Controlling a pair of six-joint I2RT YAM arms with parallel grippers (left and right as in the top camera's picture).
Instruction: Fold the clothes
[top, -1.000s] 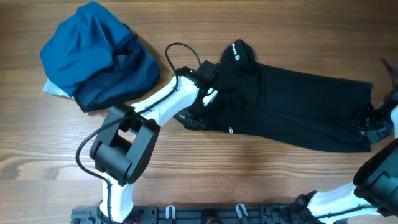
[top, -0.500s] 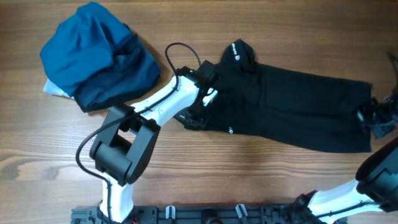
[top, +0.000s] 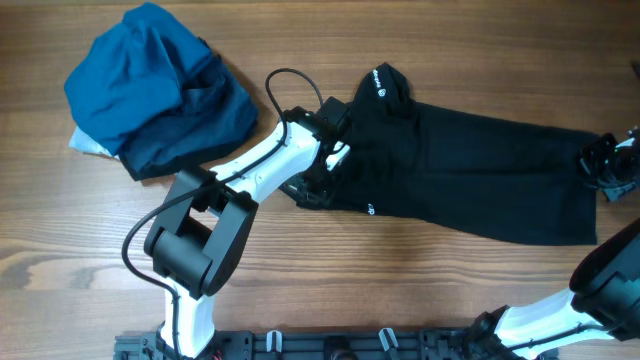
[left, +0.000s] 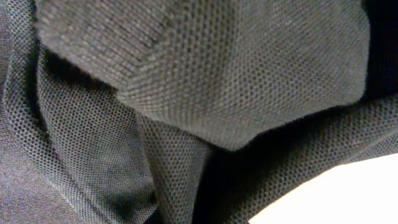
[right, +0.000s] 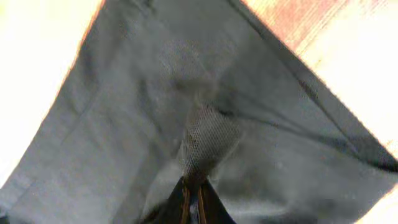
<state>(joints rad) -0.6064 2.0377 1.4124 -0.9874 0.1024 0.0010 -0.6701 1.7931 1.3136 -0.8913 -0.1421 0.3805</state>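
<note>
The clothes (top: 480, 175), one black shirt, lie stretched across the table from the middle to the right, with a small white round logo (top: 380, 83) at the upper left end. My left gripper (top: 335, 160) is pressed into the shirt's left end; black mesh fabric (left: 217, 74) fills the left wrist view and hides the fingers. At the shirt's right edge, my right gripper (top: 597, 168) is shut on a pinch of fabric. In the right wrist view the cloth (right: 124, 124) rises in a small peak from the right gripper (right: 193, 198).
A bright-blue and navy bundle of garments (top: 150, 90) sits at the far left, with something white (top: 85, 145) poking out under it. The left arm's black cable (top: 275, 85) loops over the wood beside the shirt. Both arm bases stand at the near edge.
My right gripper has shut on the shirt's right edge and moved toward the far side, drawing that edge with it. The left arm has stayed put.
</note>
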